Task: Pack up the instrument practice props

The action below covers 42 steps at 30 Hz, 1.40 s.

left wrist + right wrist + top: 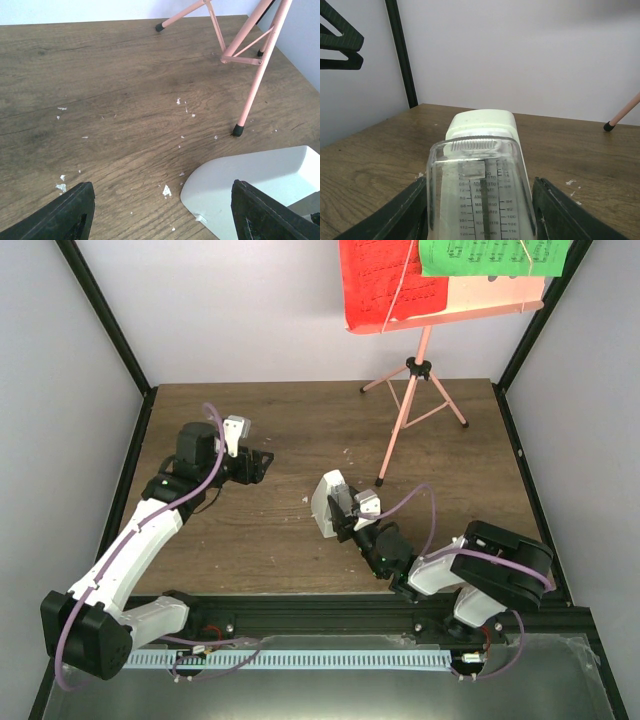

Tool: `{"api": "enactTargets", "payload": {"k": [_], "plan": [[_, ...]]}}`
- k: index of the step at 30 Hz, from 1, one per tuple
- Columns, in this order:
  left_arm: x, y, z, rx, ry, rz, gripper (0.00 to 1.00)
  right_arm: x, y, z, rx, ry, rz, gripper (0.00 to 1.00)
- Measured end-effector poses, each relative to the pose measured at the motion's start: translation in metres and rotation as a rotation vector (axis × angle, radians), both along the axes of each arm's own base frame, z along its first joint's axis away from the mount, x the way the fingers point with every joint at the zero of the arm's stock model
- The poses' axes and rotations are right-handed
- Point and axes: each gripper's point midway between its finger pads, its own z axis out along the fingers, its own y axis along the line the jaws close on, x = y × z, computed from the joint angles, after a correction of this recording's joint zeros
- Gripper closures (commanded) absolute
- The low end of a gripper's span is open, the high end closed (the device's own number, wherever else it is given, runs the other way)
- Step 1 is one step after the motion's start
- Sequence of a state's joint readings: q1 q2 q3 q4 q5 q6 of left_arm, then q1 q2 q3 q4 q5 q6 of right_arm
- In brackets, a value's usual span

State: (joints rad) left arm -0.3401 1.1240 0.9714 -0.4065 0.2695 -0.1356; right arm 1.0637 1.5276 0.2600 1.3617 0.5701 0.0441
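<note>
Small white pyramid metronome with clear cover (325, 508) noted mid-surface, clamped between jaws of right gripper (480, 185). Long axis aligned with those jaws, directed far-left. Left gripper (161, 189) jaws spread wide, empty; metronome to its near right.

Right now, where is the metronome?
In the top view the metronome is at mid-table, slightly right of centre. It is gripped between the fingers of the right hand, just near-left of the closest foot of the pink music stand.
</note>
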Motion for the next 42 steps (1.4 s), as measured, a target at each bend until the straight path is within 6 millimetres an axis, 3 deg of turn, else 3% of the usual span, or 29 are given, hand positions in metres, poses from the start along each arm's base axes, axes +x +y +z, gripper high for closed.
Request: {"api": "enactTargets", "payload": {"k": [14, 26, 28, 30, 31, 36, 39, 42], "plan": [[0.000, 0.000, 0.000, 0.002, 0.000, 0.000, 0.25, 0.000, 0.001, -0.001, 0.005, 0.007, 0.006, 0.41], [0.000, 0.000, -0.001, 0.003, -0.001, 0.002, 0.25, 0.006, 0.014, -0.020, -0.082, 0.064, 0.017, 0.36], [0.000, 0.001, -0.001, 0.004, 0.000, 0.002, 0.25, 0.007, 0.016, -0.022, -0.093, 0.074, 0.019, 0.30], [0.000, 0.001, -0.001, 0.004, 0.000, 0.002, 0.23, 0.007, 0.017, -0.027, -0.113, 0.090, 0.020, 0.07], [0.000, 0.001, -0.001, 0.004, 0.001, 0.002, 0.20, 0.007, 0.017, -0.031, -0.123, 0.100, 0.023, 0.01], [0.001, 0.001, -0.001, 0.011, -0.004, 0.001, 0.05, -0.003, 0.011, -0.040, -0.155, 0.103, 0.065, 0.00], [-0.001, -0.001, -0.001, 0.008, -0.004, -0.011, 0.00, -0.017, -0.001, -0.033, -0.146, 0.074, 0.107, 0.00], [-0.006, -0.004, 0.003, -0.010, -0.009, -0.036, 0.00, -0.035, -0.013, -0.003, -0.077, 0.000, 0.165, 0.00]]}}
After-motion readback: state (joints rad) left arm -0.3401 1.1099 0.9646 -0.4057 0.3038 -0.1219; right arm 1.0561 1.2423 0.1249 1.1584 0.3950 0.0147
